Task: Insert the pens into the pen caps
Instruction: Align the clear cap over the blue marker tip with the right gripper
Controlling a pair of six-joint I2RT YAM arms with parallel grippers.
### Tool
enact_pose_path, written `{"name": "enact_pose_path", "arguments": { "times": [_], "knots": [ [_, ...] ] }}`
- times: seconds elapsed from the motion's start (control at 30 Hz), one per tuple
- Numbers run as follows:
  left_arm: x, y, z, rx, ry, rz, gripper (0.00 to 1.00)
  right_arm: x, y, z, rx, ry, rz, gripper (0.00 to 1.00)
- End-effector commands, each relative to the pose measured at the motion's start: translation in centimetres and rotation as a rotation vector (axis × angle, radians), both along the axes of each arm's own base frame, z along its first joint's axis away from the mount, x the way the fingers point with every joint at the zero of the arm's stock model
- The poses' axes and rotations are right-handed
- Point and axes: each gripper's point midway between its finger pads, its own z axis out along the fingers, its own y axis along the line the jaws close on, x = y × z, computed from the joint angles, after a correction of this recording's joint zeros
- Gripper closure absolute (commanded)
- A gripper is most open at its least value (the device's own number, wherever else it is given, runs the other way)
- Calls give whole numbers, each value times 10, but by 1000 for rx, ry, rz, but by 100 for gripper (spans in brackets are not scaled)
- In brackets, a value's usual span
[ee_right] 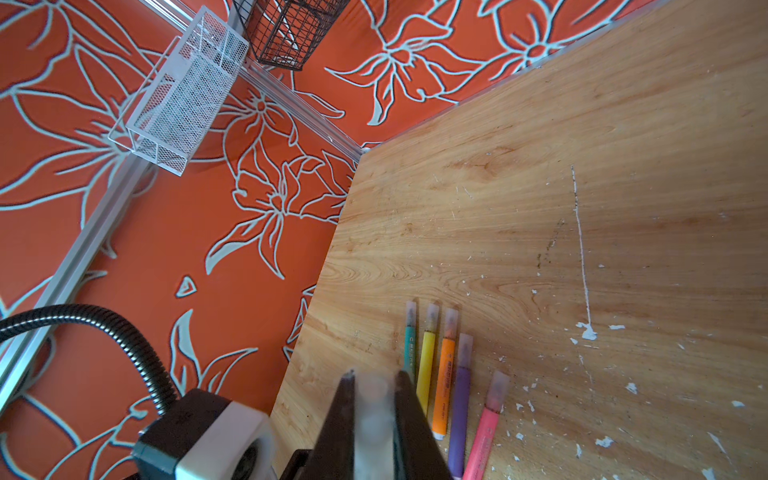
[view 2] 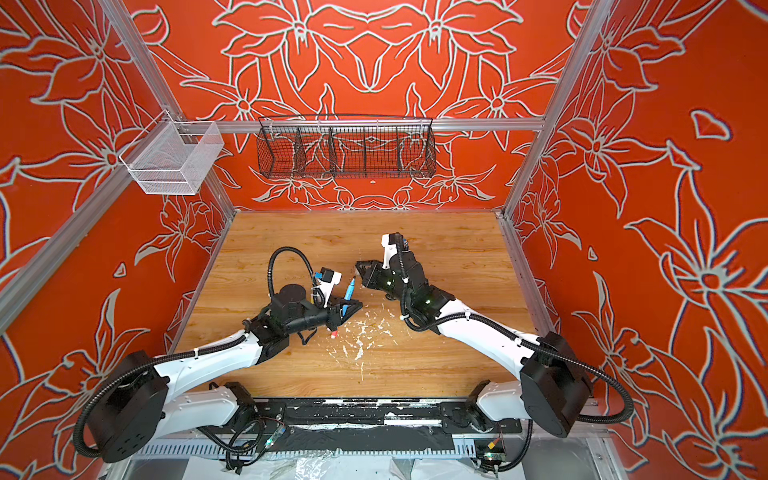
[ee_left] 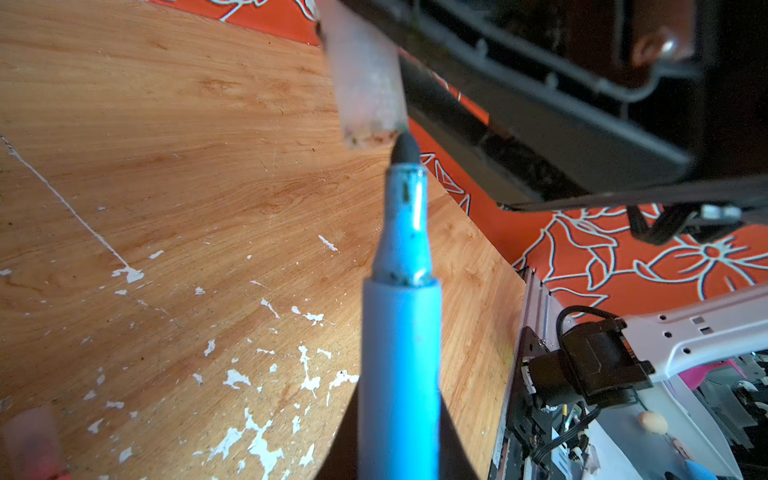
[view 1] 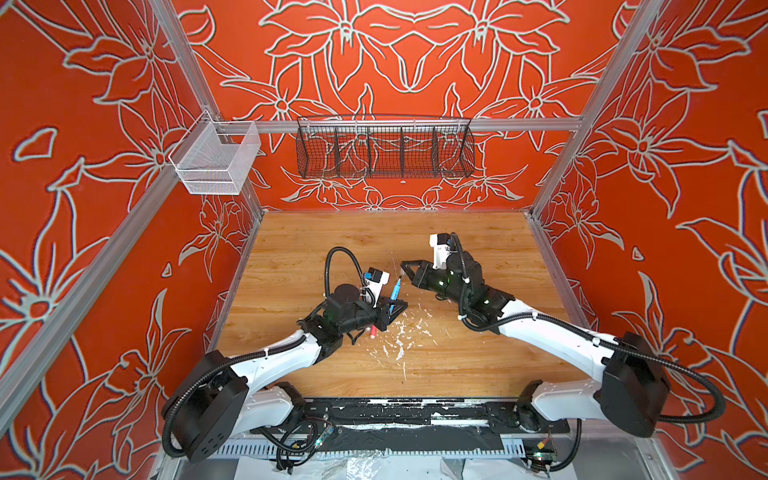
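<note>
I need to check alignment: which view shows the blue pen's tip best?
The left wrist view: the blue pen fills it, tip at the clear cap's rim. Both top views show it tiny; the right wrist view misses it.

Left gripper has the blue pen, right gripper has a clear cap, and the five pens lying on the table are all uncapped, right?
Not quite. The right wrist view shows the five pens on the table all capped. The rest stands: the left gripper has the blue pen, the right gripper a clear cap.
</note>
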Motion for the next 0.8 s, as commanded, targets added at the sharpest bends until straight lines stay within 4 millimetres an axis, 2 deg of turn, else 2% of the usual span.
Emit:
{"name": "enact_pose_path", "arguments": {
  "times": [0.0,0.23,0.77],
  "knots": [
    [1,-2,12,-27,-36,-13,100,0,3,26,66,-39,20,100],
    [2,-2,12,-26,-36,-10,100,-2,5,27,70,-40,31,100],
    [5,1,12,-27,-22,17,100,-7,17,11,96,-36,85,100]
  ]
}}
